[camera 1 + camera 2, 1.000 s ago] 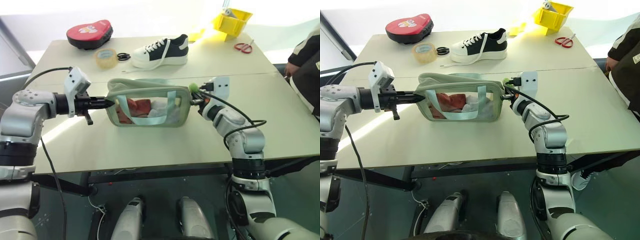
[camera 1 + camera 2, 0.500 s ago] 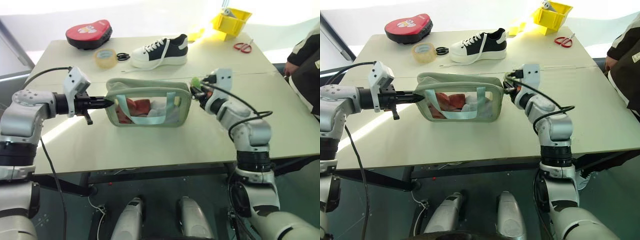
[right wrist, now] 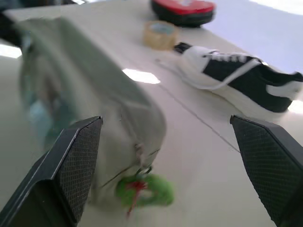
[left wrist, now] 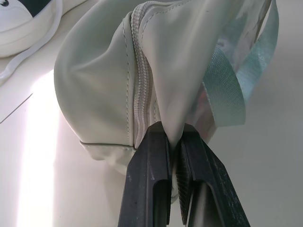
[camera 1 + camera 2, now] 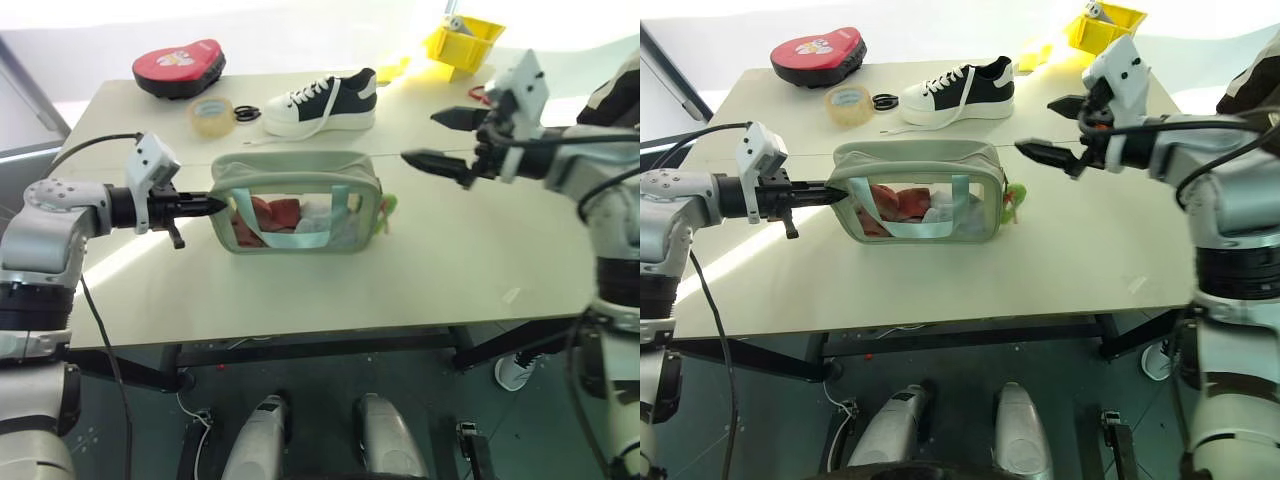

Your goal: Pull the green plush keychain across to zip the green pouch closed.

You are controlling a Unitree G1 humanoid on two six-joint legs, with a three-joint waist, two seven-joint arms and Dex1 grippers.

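While left gripper point(image 4: 176, 156) pinches green pouch point(image 5: 300, 170), right gripper point(image 5: 440, 137) hovers level, agape.

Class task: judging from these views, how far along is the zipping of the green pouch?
Nearly done. The green pouch looks zipped shut, and the green plush keychain hangs free at its end. The left gripper pinches the pouch's other end; the right gripper is open, clear above. Left: releasing the pouch.

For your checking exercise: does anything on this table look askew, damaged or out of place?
Nothing stands out. The green pouch sits upright, zipped, its end pinched by the shut left pincer. The green plush keychain hangs loose at the other end. The right pincer is open, clear of it.
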